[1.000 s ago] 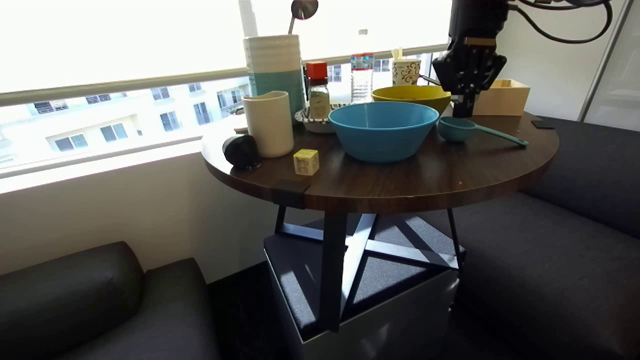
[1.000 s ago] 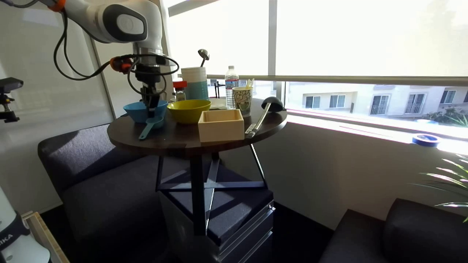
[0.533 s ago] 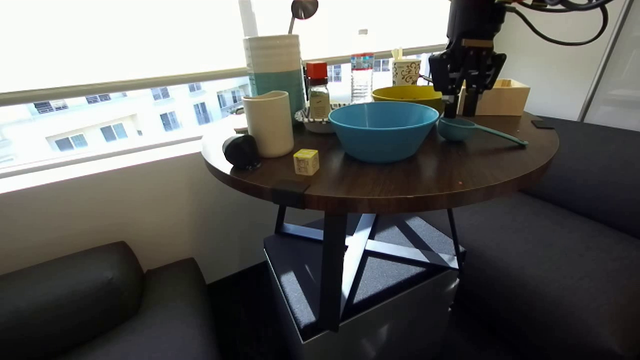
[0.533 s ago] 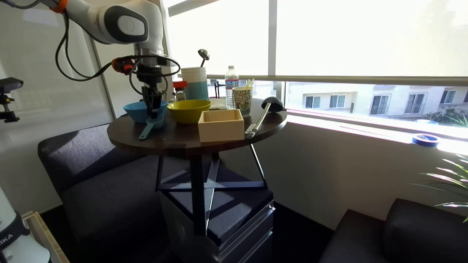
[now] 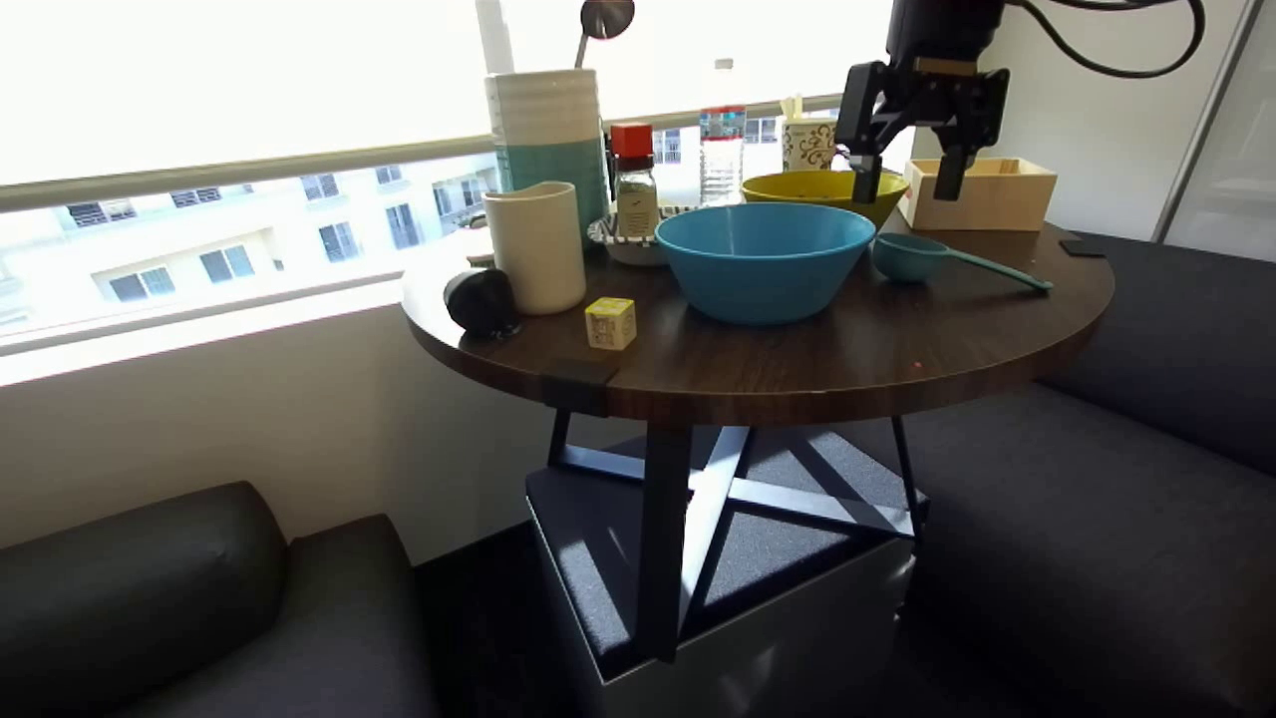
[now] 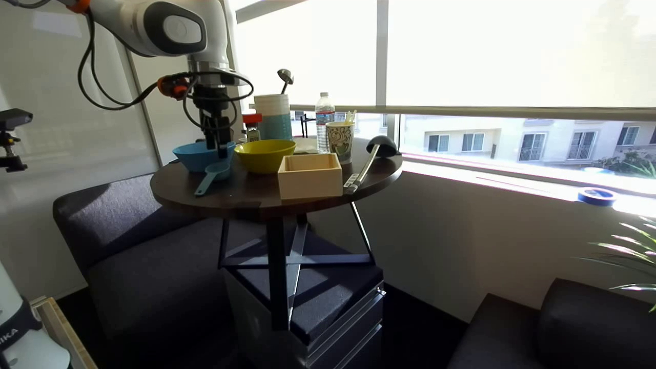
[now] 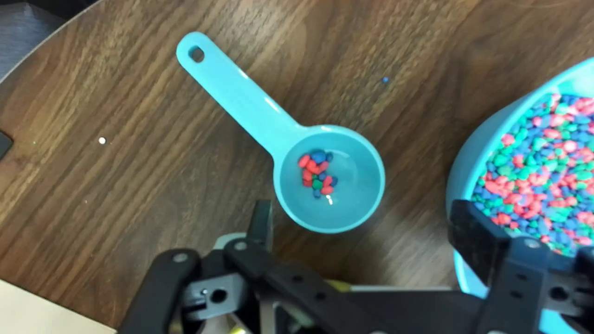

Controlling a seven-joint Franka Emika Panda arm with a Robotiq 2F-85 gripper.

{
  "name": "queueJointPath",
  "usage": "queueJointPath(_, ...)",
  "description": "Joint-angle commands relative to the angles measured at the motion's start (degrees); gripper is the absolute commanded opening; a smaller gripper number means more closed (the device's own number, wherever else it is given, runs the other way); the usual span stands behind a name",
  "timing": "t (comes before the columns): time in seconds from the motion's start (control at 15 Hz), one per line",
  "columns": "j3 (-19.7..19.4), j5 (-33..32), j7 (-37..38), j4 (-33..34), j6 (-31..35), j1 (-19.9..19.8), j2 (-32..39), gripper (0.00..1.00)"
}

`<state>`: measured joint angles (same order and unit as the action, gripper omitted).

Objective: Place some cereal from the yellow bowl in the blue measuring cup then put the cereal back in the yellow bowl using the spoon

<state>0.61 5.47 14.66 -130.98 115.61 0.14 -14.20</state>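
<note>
Left in the wrist view, we've got the handle (image 7: pixel 239 94) slanting down to the blue measuring cup (image 7: pixel 352 199) on the table (image 7: pixel 153 185). Next, the gripper (image 7: pixel 365 227), jaws spread, holding nothing; the handle runs aslant to them, so grabbing it would likely take a twist! Further right, the large blue bowl (image 7: pixel 478 139). Only this view shows coloured bits (image 7: pixel 317 184) in the cup; both exterior views put it below the jaws, near the yellow bowl (image 6: pixel 266 163).

In an ext. view, white ltrs "IKA" on dk band (image 6: pixel 25 322) of robot base (image 6: pixel 37 349), running off left edge. Print on bottle (image 5: pixel 722 130), jar (image 5: pixel 636 189) & cube (image 5: pixel 611 324): too sm./blurry to read.
</note>
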Motion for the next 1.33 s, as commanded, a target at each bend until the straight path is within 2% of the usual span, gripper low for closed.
queueJointPath(0.0,0.42,-0.25,0.86,1.61,3.83,-0.66,-0.89,1.00)
queueJointPath(0.6,0.16,-5.14,1.73,9.70,11.40,-2.17,7.59,1.00)
queueJointPath(1.27,-1.40,-5.28,2.57,16.18,12.17,-1.73,19.49,1.00)
